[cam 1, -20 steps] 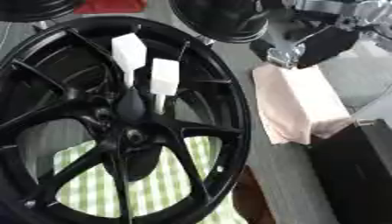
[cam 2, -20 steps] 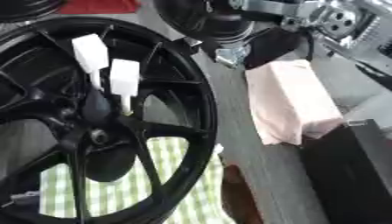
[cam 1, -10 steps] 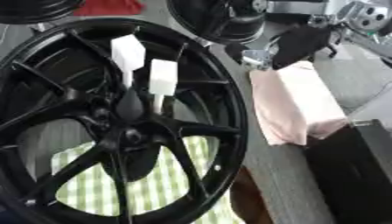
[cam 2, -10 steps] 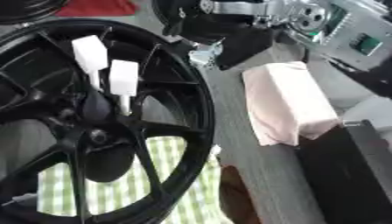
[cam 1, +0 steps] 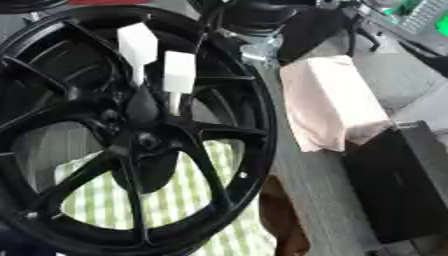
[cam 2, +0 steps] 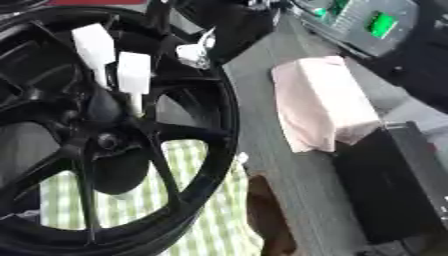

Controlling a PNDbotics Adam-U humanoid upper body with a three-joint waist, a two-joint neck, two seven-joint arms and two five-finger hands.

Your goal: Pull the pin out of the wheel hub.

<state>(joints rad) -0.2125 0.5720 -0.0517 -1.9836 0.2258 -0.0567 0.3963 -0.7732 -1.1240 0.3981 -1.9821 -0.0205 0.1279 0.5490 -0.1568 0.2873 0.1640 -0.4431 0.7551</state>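
We log a black wheel hub (cam 1: pixel 131 140) at the table's (cam 1: pixel 306 200) left edge, two white-capped pins (cam 1: pixel 178 75) still seated (one hand in view, states untellable), so the approach step stands, next calling for a reach and grasp.

Glossy black wheel hub (cam 1: pixel 131 145), white-tabbed pins (cam 1: pixel 178 72)

From above I see open air over the two white pins (cam 1: pixel 178 71) standing side by side in the black wheel hub (cam 1: pixel 140 142). The rim (cam 1: pixel 259 125) and spokes crowd them low down. Right of the rim runs a narrow strip of bare desk (cam 1: pixel 297 175), hemmed by a pink cloth (cam 1: pixel 328 102) and a black box (cam 1: pixel 402 180).
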